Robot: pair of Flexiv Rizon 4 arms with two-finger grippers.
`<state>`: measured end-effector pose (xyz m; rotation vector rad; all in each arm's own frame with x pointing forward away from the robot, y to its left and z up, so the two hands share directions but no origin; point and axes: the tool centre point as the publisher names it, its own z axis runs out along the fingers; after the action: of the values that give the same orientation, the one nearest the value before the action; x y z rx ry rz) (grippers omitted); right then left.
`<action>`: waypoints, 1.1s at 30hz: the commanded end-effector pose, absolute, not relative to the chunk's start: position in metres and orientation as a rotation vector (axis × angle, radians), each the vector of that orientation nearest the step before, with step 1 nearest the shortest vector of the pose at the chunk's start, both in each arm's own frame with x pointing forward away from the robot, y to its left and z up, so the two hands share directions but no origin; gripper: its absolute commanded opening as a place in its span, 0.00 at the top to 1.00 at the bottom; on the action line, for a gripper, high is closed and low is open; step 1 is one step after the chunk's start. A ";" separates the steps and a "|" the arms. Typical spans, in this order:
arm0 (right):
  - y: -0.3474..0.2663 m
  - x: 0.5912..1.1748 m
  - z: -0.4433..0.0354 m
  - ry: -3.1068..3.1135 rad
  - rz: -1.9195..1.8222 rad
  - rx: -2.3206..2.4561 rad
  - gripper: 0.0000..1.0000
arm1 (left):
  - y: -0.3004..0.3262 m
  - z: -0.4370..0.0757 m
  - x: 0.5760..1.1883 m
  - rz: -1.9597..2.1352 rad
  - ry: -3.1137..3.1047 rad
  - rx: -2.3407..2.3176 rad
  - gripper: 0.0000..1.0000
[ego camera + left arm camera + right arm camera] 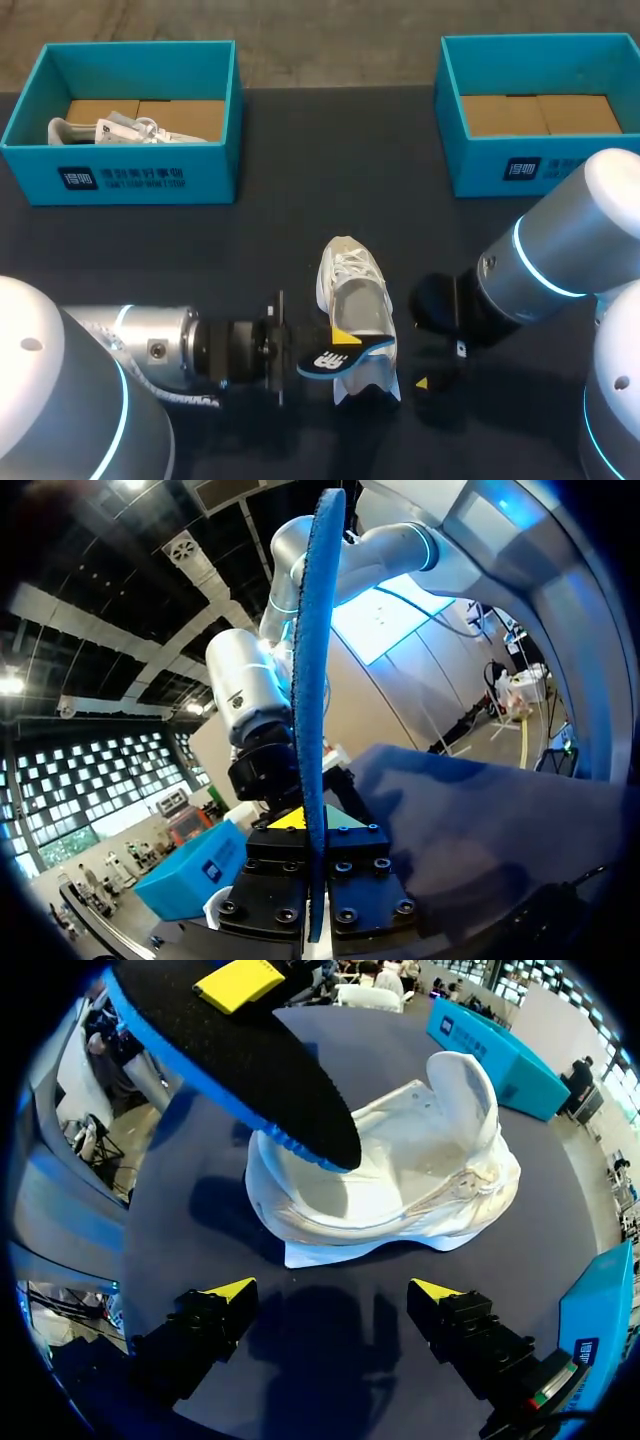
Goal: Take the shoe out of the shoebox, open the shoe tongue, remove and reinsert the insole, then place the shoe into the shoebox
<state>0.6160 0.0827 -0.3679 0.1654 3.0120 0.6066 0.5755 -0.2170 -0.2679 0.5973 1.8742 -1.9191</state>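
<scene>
L end effector point(310, 885) pinching insole point(315, 680) edge-on, tip over opening of shoe point(355, 300). R end effector point(333, 1295) spread, empty; shoe just ahead of it on tabletop point(250, 260). Step, my read: reinserting insole. Next needs tip slid down inside, R steadying heel. L shoebox point(120, 178), well ahead of L: second shoe point(110, 130) inside. R shoebox point(520, 172): cardboard liner only.

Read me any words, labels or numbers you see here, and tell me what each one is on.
Left shoebox: dark label on front wall, too blurred to read.
Right shoebox: same label, too blurred.
Insole: white logo mark, no readable words.
Shoe: no text seen.
</scene>
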 end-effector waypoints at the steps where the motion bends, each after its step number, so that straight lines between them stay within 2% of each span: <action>1: 0.082 0.614 -0.368 3.010 0.608 0.166 0.00 | -0.222 -0.274 0.576 -1.925 1.876 0.585 1.00; 33: 0.082 0.614 -0.368 3.010 0.608 0.166 0.00 | -0.231 -0.297 0.602 -1.939 1.906 0.493 1.00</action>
<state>0.6159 0.0826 -0.3683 0.1647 3.0120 0.6080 0.5987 -0.2275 -0.2940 0.4881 1.9066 -1.9342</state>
